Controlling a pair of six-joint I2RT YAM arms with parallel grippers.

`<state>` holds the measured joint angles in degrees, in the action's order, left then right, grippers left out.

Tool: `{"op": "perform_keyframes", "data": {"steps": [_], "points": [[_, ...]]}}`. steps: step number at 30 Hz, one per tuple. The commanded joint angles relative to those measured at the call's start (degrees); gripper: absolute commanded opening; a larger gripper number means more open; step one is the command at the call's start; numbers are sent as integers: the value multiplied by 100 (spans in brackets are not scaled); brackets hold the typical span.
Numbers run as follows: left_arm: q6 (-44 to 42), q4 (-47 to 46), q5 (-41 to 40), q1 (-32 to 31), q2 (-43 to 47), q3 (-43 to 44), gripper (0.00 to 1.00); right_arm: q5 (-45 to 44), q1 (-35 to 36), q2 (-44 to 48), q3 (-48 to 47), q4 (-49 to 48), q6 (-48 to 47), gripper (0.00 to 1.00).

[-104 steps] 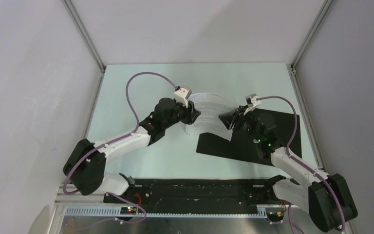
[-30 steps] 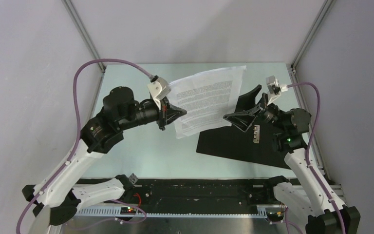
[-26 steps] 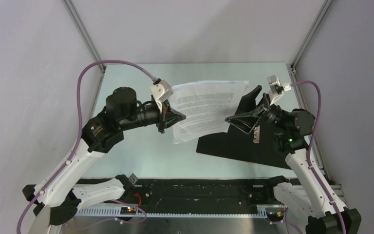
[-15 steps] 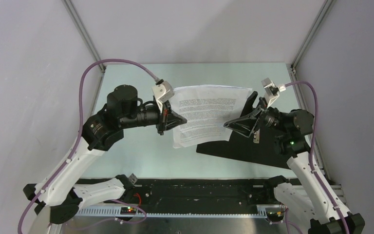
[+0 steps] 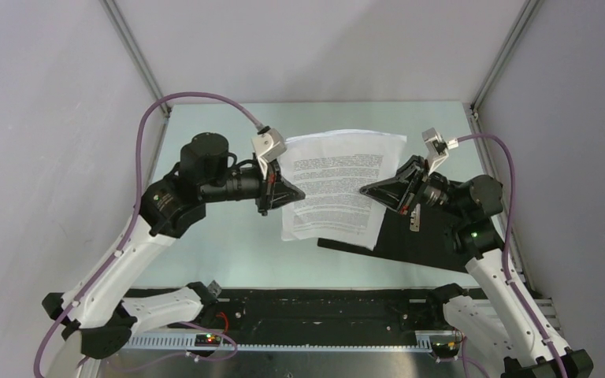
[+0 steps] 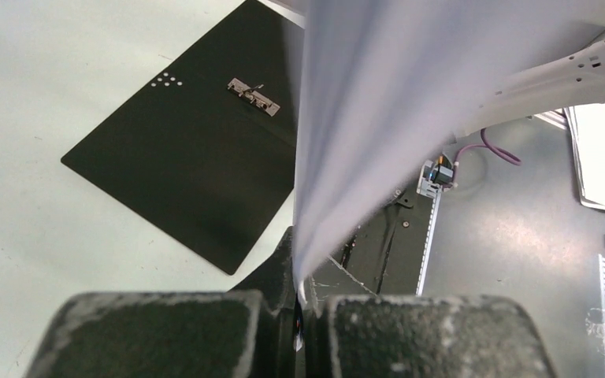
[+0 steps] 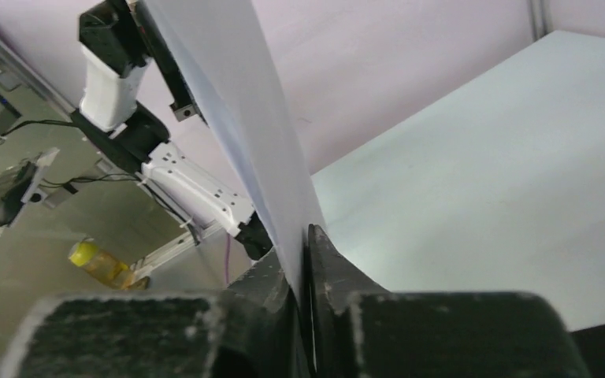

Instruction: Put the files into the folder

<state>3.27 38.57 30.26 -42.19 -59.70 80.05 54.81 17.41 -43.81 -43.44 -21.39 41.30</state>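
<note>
Finding: my left gripper (image 5: 290, 191) is pressed together on the 9 o'clock edge of the files (image 5: 339, 181), and my right gripper (image 5: 365, 189) pinches their 3 o'clock edge; both wrist views show paper running between the jaws. The sheets hang in the air between the two arms, tilted, with their 5 o'clock corner over the near-left edge of the folder (image 5: 433, 240). The folder lies open and flat on the table (image 5: 228, 236), black side up, at 4 o'clock from the sheets. A small metal clip (image 6: 254, 96) sits on the black panel. Assessment: the step in hand is carrying the sheets over the folder. I judge it best done by moving both pinches together toward 4 o'clock, keeping the span between them constant so the paper neither tears nor buckles, then lowering level and squaring the edges inside the black panel before either jaw lets go. The clip should be cleared, not snagged. Writing: the sheets carry dense black print, too small to read. No brand or label is visible.
</note>
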Motion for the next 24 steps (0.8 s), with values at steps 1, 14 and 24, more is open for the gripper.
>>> {"op": "perform_keyframes", "data": {"steps": [1,14,24], "points": [[130,-97,-33,50,-129,164,7,-454,25,111,-212,280,-65,7],[2908,-2361,-4616,-422,-1365,-577,82,-7116,21,567,-2295,5651,-1179,0],[3918,-2533,-4489,-1380,-4597,1027,69,-9267,30,308,-3125,6521,-1837,0]]}}
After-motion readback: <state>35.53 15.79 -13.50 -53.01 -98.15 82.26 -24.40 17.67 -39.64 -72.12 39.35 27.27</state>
